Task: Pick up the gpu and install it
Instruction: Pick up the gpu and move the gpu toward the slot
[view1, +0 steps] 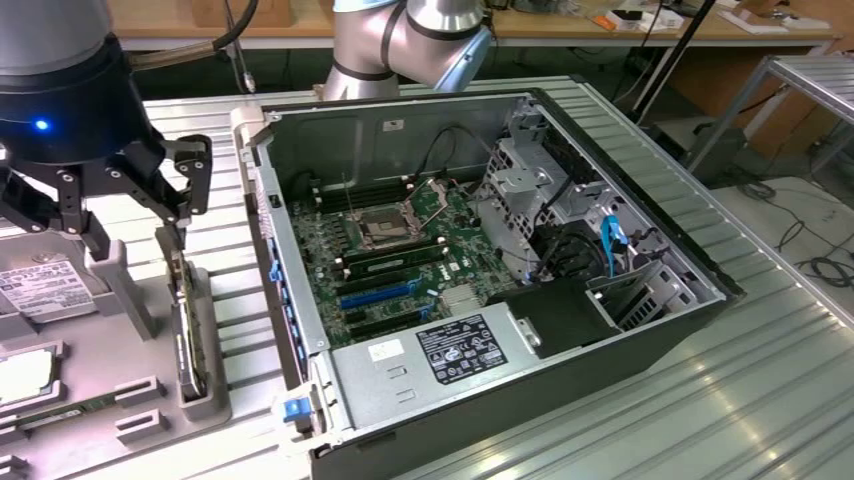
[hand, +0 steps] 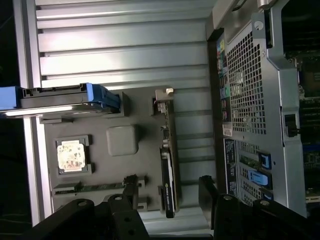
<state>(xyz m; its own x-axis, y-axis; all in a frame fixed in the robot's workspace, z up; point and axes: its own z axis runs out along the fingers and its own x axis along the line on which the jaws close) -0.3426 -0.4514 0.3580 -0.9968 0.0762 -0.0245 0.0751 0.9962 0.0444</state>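
Seen edge-on, the thin dark gpu card with silvery bracket shows little of its faces. It stands slotted in the grey moulded tray, near a boxy silver hard drive cut off by the frame. The black gripper hangs above the tray, jaws wide and empty. Beside the tray, an open black computer case holds a green motherboard.

I see the thin dark gpu card on edge in the grey slotted tray, beneath the gripper, at the exterior view's left of the open metal computer case.

Jaws wide apart just above the upright gpu in a grey stand.
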